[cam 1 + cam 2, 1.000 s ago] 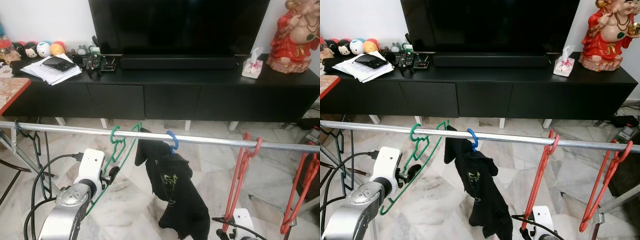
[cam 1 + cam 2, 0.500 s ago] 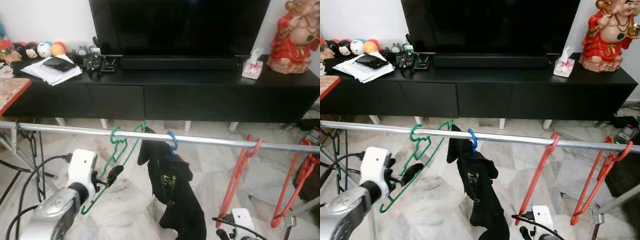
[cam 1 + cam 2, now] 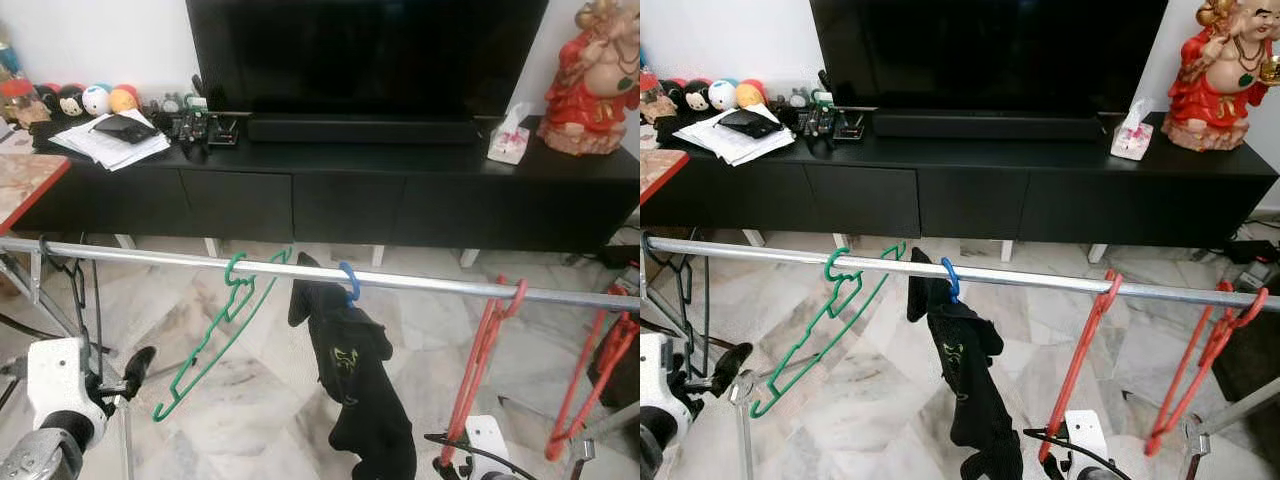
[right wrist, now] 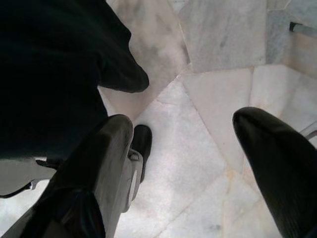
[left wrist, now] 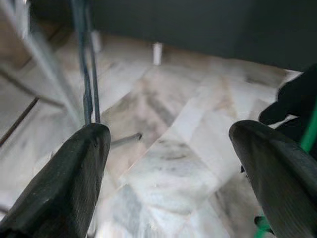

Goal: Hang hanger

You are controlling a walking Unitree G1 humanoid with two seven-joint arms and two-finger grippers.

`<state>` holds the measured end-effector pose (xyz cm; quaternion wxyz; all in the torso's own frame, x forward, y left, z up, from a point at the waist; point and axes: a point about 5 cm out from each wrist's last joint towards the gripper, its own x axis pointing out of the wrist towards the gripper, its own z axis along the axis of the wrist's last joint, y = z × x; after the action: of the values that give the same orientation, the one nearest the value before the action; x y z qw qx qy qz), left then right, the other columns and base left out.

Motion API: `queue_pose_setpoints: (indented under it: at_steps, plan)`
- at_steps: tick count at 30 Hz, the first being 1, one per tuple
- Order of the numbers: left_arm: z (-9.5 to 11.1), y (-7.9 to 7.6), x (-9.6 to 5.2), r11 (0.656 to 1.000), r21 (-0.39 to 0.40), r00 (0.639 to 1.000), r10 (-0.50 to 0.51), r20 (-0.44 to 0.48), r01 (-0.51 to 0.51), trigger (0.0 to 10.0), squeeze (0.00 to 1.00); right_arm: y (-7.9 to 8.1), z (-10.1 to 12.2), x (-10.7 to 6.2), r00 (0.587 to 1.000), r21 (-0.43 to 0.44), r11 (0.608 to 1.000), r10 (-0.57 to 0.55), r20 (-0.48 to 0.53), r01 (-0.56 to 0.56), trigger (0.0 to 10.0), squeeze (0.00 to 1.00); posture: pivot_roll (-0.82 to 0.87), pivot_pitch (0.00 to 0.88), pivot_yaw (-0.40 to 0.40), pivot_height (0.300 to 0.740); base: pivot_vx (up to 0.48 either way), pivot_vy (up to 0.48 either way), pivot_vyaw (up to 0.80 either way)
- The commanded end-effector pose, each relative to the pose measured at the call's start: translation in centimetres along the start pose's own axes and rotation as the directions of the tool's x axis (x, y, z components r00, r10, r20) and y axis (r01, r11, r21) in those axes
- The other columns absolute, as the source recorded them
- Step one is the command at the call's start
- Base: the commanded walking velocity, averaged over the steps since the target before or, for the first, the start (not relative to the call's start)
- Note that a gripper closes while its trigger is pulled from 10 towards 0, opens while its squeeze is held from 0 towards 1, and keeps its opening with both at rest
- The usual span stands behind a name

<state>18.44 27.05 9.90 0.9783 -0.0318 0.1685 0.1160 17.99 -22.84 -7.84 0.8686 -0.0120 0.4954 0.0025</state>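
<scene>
A thin green wire hanger [image 3: 215, 335] hangs by its hook on a round silver metal rail [image 3: 420, 283], tilted, its long axis running from the hook down toward the robot's left. The left tool [image 5: 168, 173], wide and empty, sits low, apart from it. Beside it a black garment [image 3: 355, 375] with a small, unreadable green print hangs limp on a blue hook. Red plastic hangers [image 3: 485, 350] hang further right. The right tool [image 4: 193, 163] is wide over marble floor [image 4: 198, 148].

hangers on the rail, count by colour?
green hanger: 1, empty
blue hanger: 1, carrying the black garment
red hangers: 2 clear; there may be more bunched at the far right
dark hanger: 1, at the rail's left end
Total: 5
</scene>
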Motion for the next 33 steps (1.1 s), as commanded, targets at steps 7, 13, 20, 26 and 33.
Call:
queue_pose_setpoints:
  at_steps: [7, 13, 20, 26, 33]
  plan:
    - [-5.3, 1.4, 0.6, 0.983, 0.144, 0.974, 0.142, -0.178, -0.117, 10.0, 0.00, 0.0, -0.3, 0.0, 1.000, -0.012, 1.000, -0.001, -0.018, 0.000, 10.0, 0.00, -0.03, 0.000, -0.004, 0.740, 0.000, 0.000, 0.00]
    - [-11.1, 1.4, 0.0, 0.945, 0.325, 0.909, 0.176, -0.377, -0.048, 10.0, 0.00, 0.0, -0.4, 0.0, 1.000, -0.015, 1.000, -0.003, -0.019, 0.003, 10.0, 0.00, -0.03, 0.000, -0.003, 0.740, 0.000, 0.000, 0.00]
    - [-16.1, 0.7, -0.2, 0.963, 0.269, 0.845, 0.169, -0.508, -0.031, 10.0, 0.00, 0.0, -0.4, 0.0, 1.000, -0.008, 1.000, -0.010, -0.017, 0.010, 10.0, 0.00, -0.04, 0.000, 0.009, 0.740, 0.000, 0.000, 0.00]
    - [-18.2, 0.0, -0.3, 0.965, 0.259, 0.821, 0.124, -0.557, 0.030, 10.0, 0.00, 0.0, -0.5, 0.0, 1.000, -0.006, 1.000, -0.024, -0.016, 0.024, 10.0, 0.00, -0.04, 0.000, 0.012, 0.740, 0.000, 0.000, 0.00]
    - [-20.6, -1.2, -0.9, 0.979, 0.201, 0.774, 0.095, -0.626, 0.042, 10.0, 0.00, 0.3, -0.4, 0.0, 1.000, 0.006, 1.000, -0.017, 0.020, 0.017, 10.0, 0.00, -0.06, 0.000, 0.030, 0.740, 0.000, 0.000, 0.00]
